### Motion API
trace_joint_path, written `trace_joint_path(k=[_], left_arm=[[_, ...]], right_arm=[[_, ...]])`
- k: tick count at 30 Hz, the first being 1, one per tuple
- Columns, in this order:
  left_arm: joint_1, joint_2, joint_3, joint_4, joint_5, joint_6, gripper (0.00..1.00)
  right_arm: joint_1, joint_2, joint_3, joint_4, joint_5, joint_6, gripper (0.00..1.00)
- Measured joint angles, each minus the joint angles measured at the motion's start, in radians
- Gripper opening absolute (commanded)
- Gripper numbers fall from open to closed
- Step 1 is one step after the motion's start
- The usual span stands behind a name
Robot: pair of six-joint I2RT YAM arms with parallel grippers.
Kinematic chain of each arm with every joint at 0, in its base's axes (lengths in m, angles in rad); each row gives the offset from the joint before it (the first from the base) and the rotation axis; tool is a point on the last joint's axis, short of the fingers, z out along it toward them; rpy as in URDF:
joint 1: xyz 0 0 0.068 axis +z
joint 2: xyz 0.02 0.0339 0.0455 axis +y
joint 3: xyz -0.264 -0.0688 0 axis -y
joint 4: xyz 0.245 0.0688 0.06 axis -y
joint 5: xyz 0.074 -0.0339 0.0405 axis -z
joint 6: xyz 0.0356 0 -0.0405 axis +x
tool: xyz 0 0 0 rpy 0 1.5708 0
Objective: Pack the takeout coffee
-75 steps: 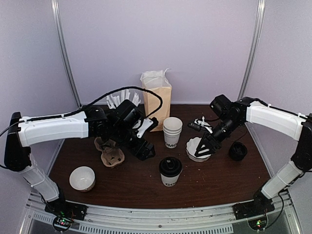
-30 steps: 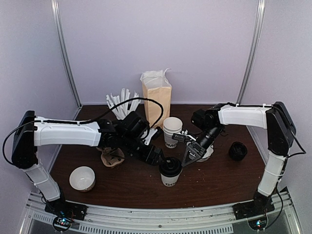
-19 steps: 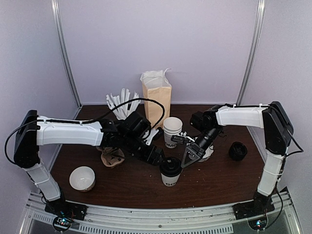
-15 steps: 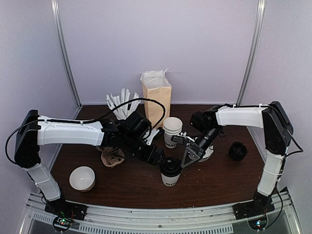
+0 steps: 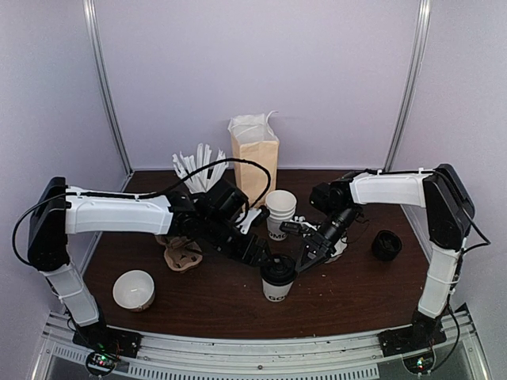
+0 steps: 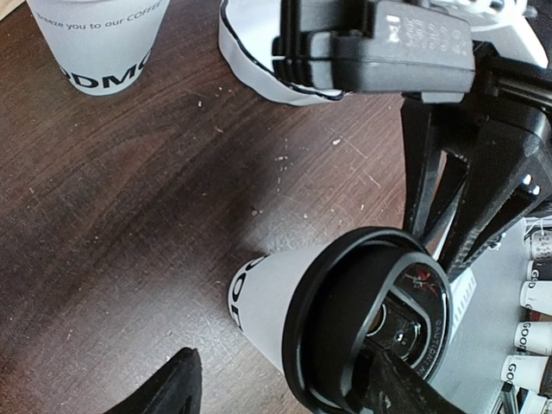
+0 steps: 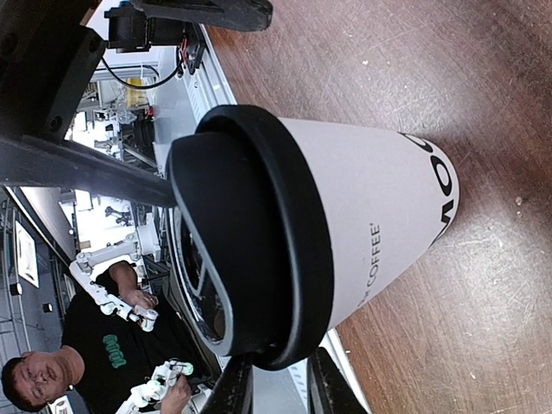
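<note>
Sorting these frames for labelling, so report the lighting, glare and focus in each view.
Top external: soft, even light, weak shadows, nothing blown out. Left wrist: table grain sharp, pale reflections on the black lid, its own finger blurred. Right wrist: takeout coffee sharp and filling the frame, room behind brighter and softer.

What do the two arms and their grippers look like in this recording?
The left arm and right arm have white shell links with black joints. The left gripper and right gripper are black, with angular, open-framed fingers. A black cable loops over the left arm.
</note>
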Motion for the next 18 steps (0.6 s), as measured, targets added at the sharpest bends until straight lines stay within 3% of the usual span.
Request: trace_joint_path(k=[18], left_arm=[[-0.001, -0.025, -0.056, 0.048, -0.001, -0.044, 0.67]], right_arm=[[0.018, 0.024, 0.021, -0.023, 0.015, 0.045, 0.2]])
